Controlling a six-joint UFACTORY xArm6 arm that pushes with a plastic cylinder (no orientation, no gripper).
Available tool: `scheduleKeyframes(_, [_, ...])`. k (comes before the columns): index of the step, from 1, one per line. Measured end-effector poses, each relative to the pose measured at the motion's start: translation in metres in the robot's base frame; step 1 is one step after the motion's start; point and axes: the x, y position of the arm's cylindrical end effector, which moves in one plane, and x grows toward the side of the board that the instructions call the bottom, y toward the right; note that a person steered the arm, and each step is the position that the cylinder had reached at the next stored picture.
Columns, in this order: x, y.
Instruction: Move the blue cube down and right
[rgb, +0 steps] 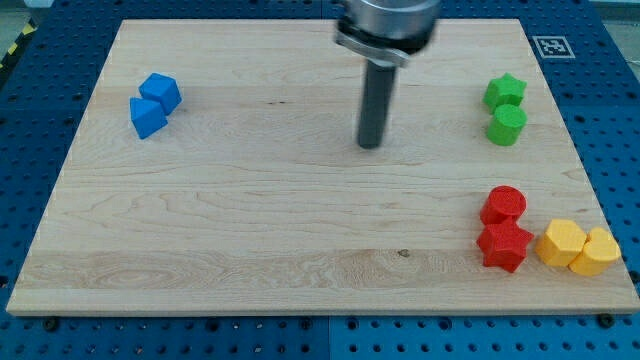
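Two blue blocks sit touching at the view's upper left of the wooden board. The upper one looks like a cube; the lower one is a blue block whose shape I cannot make out for sure. My tip is moving low over the board near the top centre, far to the right of both blue blocks and touching no block.
A green star and a green cylinder sit at the upper right. A red cylinder and a red star sit at the lower right, with two yellow blocks beside them at the board's right edge.
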Motion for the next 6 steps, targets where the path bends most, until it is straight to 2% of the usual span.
scheduleKeyframes(2, [-0.115, -0.141])
scheduleKeyframes(3, [-0.118, -0.223])
scheduleKeyframes(4, [-0.106, -0.268])
scheduleKeyframes(5, [-0.106, -0.269])
scheduleKeyframes(6, [-0.101, -0.294])
